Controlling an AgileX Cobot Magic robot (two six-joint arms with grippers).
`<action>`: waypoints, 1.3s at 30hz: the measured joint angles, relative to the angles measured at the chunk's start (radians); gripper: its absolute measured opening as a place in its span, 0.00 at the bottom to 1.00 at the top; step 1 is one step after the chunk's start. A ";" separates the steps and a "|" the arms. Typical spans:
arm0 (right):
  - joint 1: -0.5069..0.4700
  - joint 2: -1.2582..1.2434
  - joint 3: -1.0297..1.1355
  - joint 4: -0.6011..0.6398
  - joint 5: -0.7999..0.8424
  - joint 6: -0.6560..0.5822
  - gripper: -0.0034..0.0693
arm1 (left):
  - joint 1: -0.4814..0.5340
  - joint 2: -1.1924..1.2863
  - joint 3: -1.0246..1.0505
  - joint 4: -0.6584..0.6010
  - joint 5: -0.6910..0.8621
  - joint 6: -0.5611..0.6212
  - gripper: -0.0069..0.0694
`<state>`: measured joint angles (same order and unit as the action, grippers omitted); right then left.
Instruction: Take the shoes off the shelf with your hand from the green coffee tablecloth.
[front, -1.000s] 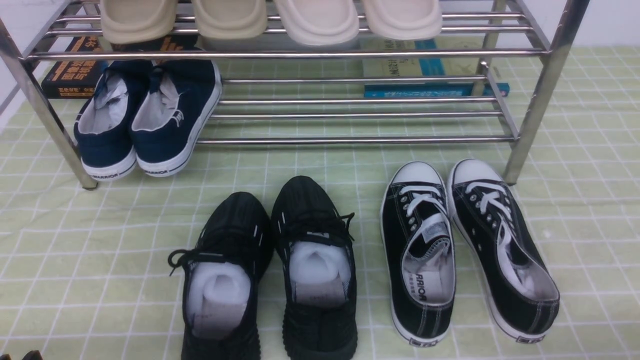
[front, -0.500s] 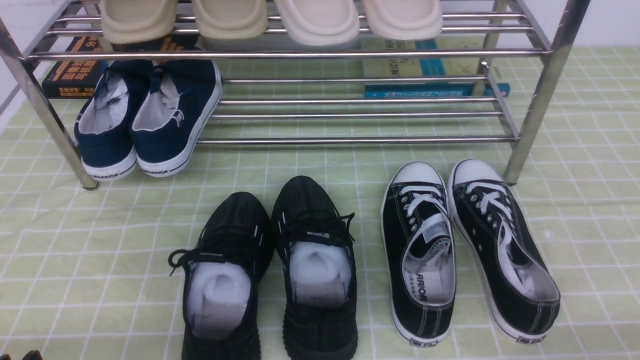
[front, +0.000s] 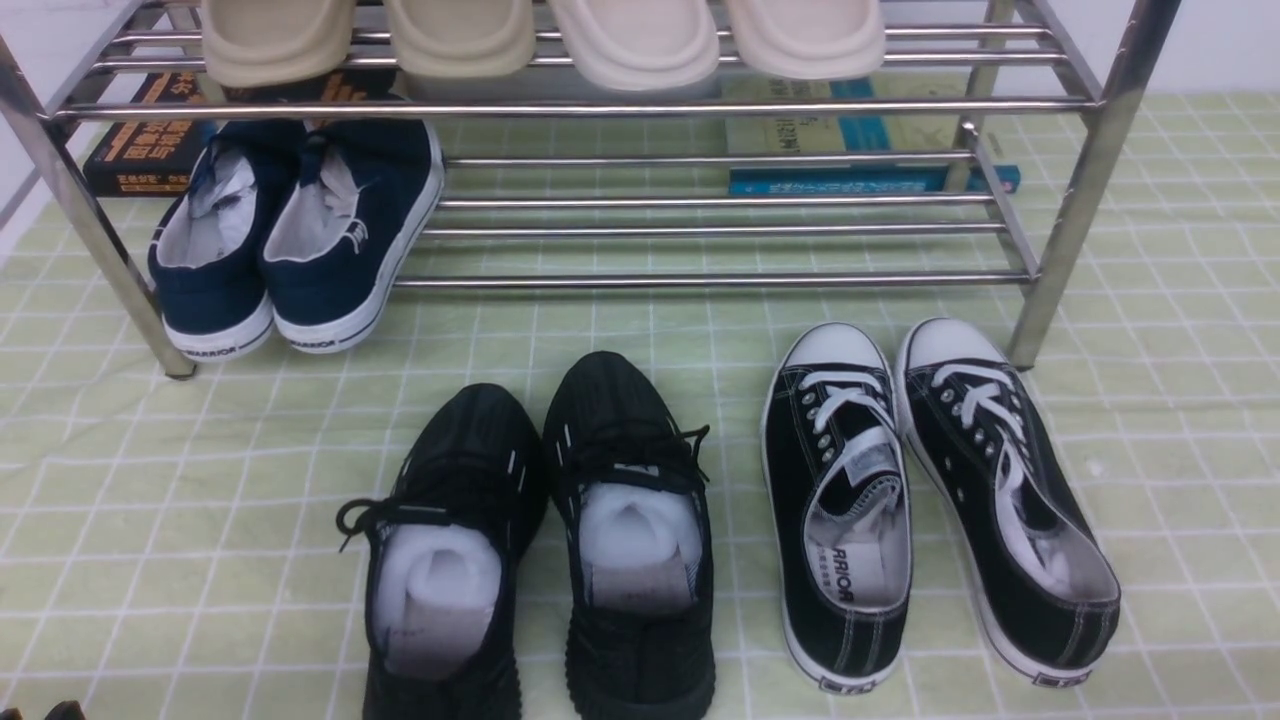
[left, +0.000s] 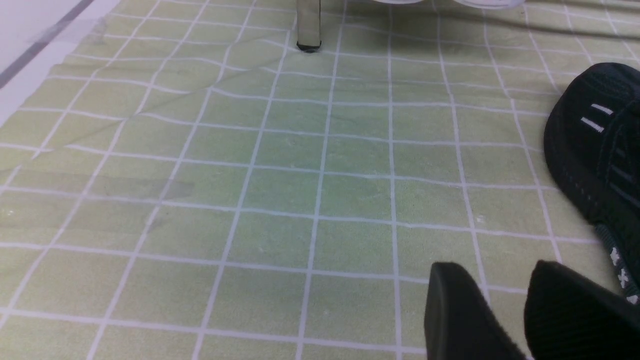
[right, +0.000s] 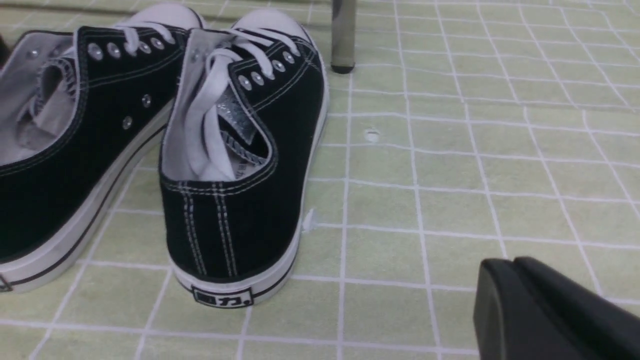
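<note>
The black canvas shoes with white toe caps, one (front: 840, 500) beside the other (front: 1010, 490), stand on the green checked tablecloth (front: 200, 480), just in front of the chrome shelf (front: 700, 281) by its right leg. In the right wrist view their heels (right: 240, 200) face me. My right gripper (right: 515, 265) is shut and empty, low over the cloth, nearer to me and to the right of them. My left gripper (left: 500, 280) has its jaws a little apart and empty, low over the cloth beside a black knit sneaker (left: 600, 150).
A pair of black knit sneakers (front: 540, 540) stuffed with white paper stands at the front centre. A navy pair (front: 300, 230) sits on the shelf's lower tier at left. Beige slippers (front: 540, 40) lie on the top tier. Books (front: 850, 150) lie behind the shelf.
</note>
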<state>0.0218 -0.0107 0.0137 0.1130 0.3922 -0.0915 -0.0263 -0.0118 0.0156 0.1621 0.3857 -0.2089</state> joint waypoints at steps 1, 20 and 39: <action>0.003 0.000 0.000 0.000 0.000 0.000 0.09 | 0.000 0.000 0.000 0.000 0.000 0.000 0.41; 0.004 0.000 0.000 0.000 0.001 -0.001 0.12 | 0.000 0.000 0.000 0.000 0.000 0.000 0.41; 0.004 0.000 0.000 0.000 0.001 -0.001 0.15 | 0.000 0.000 0.000 0.000 0.000 0.000 0.41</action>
<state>0.0258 -0.0107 0.0137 0.1130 0.3931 -0.0926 -0.0263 -0.0118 0.0156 0.1621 0.3857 -0.2089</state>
